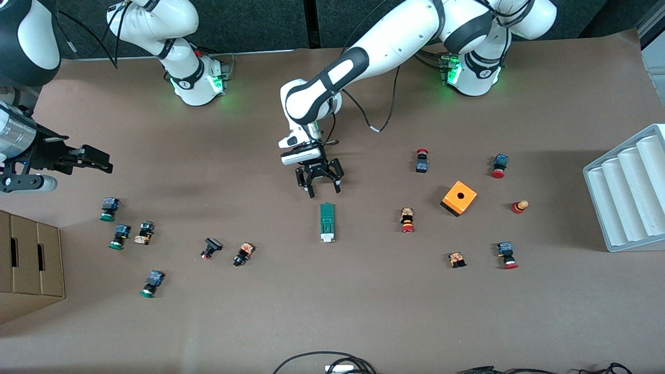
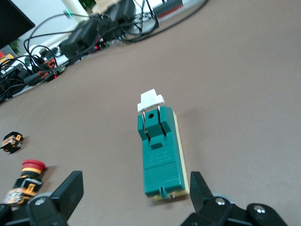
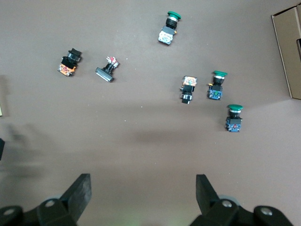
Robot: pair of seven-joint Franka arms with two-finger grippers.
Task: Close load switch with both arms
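Observation:
The load switch (image 1: 327,222), a narrow dark-green block with a white tab at the end nearer the front camera, lies flat at the table's middle. It also shows in the left wrist view (image 2: 160,153), its tab pointing away from the jaws. My left gripper (image 1: 324,191) is open and empty, low over the table just past the switch's green end, toward the robots' bases. Both of its fingers (image 2: 200,190) are clear of the switch's end. My right gripper (image 1: 98,160) is open and empty, held up over the right arm's end of the table.
Several green-capped push buttons (image 1: 109,209) lie toward the right arm's end. Red-capped buttons (image 1: 407,220) and an orange cube (image 1: 459,198) lie toward the left arm's end. A cardboard box (image 1: 28,265) and a grey ribbed tray (image 1: 628,189) stand at the table's two ends.

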